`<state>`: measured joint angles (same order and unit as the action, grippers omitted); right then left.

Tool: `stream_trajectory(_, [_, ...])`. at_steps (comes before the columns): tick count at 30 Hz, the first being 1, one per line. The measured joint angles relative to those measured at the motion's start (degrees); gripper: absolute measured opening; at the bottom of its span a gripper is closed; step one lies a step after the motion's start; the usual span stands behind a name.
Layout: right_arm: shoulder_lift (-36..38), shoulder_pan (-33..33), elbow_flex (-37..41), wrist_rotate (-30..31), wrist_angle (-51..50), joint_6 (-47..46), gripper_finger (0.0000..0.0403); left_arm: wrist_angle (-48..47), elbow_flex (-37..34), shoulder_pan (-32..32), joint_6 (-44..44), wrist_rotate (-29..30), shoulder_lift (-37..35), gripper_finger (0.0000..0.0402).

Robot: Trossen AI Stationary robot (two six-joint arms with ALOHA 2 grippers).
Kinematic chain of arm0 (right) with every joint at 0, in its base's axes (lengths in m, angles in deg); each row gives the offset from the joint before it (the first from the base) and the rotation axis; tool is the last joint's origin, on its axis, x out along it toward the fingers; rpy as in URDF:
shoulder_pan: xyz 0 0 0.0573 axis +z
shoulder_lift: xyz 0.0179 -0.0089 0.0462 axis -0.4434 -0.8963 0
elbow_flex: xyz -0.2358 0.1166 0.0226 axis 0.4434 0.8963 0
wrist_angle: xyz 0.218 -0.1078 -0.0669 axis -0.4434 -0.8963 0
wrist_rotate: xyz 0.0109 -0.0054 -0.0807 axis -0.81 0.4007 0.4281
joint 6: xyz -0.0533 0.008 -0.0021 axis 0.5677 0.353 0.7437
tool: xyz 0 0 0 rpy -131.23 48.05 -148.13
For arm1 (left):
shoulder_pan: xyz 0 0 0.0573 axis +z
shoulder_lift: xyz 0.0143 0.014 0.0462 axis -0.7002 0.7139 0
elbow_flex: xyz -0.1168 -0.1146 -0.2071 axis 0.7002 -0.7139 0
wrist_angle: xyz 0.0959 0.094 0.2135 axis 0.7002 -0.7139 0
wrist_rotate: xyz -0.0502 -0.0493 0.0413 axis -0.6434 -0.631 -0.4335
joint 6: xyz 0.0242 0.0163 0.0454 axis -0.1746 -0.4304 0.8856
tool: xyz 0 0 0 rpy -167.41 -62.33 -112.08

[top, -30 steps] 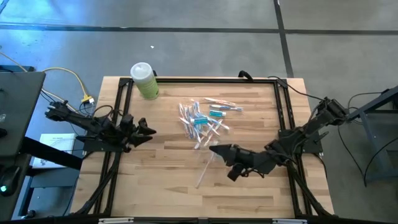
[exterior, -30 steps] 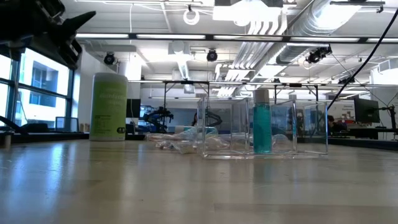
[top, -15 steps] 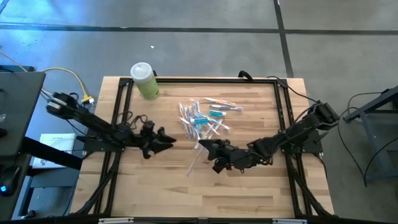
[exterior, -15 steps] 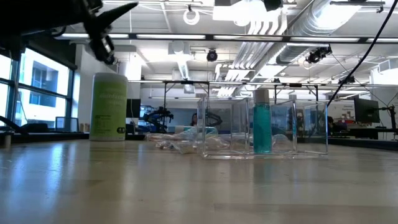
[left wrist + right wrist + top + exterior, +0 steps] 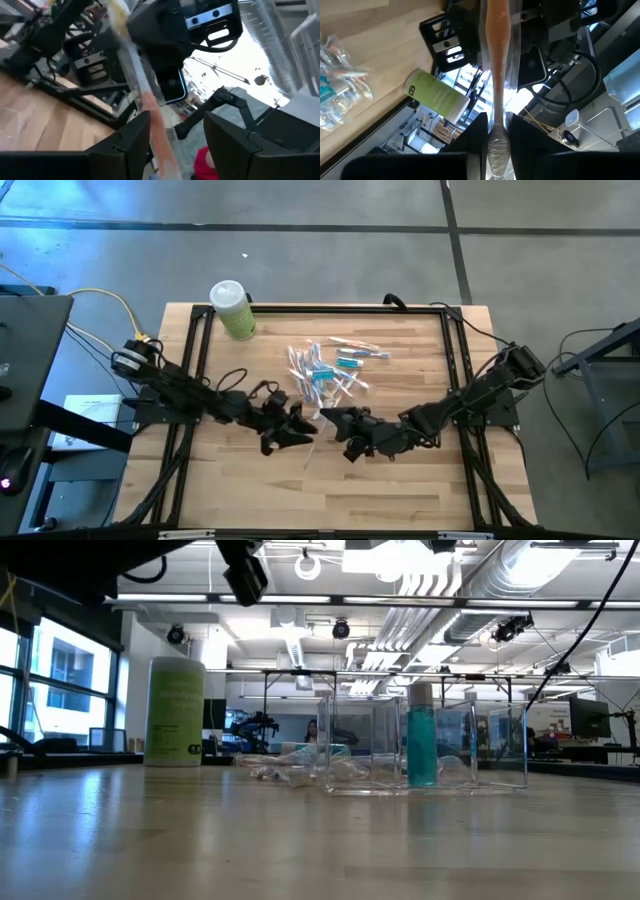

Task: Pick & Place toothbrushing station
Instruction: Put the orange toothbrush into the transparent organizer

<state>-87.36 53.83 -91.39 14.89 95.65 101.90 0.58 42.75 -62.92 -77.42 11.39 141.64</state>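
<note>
My right gripper (image 5: 332,421) is shut on a thin clear toothbrush stick with an orange part (image 5: 310,450), above the table's middle. My left gripper (image 5: 303,432) is open and right beside it. In the left wrist view its fingers (image 5: 131,135) stand on either side of the stick (image 5: 145,95). The other sticks, with teal and orange parts, lie in a pile (image 5: 325,370) toward the far side. The see-through holder (image 5: 420,750) stands on the table in the low view. My right gripper pinches the stick between its two fingers (image 5: 472,142), beside its orange part (image 5: 498,107). The fingers come level from the table's right and lie across the stick. The stick is lifted clear and slants toward the near edge. My left gripper: I cannot tell whether a finger touches the stick.
A light-green bottle with a white cap (image 5: 232,310) stands at the far left corner. Black frame rails (image 5: 195,360) run along the table's left, right and far sides. Bare wood (image 5: 300,500) lies toward the near edge.
My left gripper has gone a long way toward the table's right edge, up to the held stick. My right gripper has carried the stick a little toward the left and far edges, then kept still.
</note>
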Motion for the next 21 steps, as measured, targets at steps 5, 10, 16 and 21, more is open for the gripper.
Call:
stream_trajectory(5, [0.00, -0.26, 0.00, -0.14, -0.19, 0.02, 0.0048, -4.08, 0.99, 1.33, -1.23, 0.05, 0.00, 0.0180])
stream_trajectory(10, [0.00, -0.62, 0.00, -0.20, -0.21, -0.60, 0.0048, -5.31, 1.12, 2.24, -2.78, -1.32, 0.04, 0.0180])
stream_trajectory(16, [0.00, -0.94, 0.00, -0.77, -1.02, -2.80, 0.0050, -6.37, 1.18, 2.29, -2.59, -1.28, 0.04, 0.0171])
stream_trajectory(21, [0.00, -1.05, 0.02, -1.75, -3.32, -3.02, 0.0060, -6.58, 1.18, 2.32, -2.71, -1.22, 0.04, 0.0135])
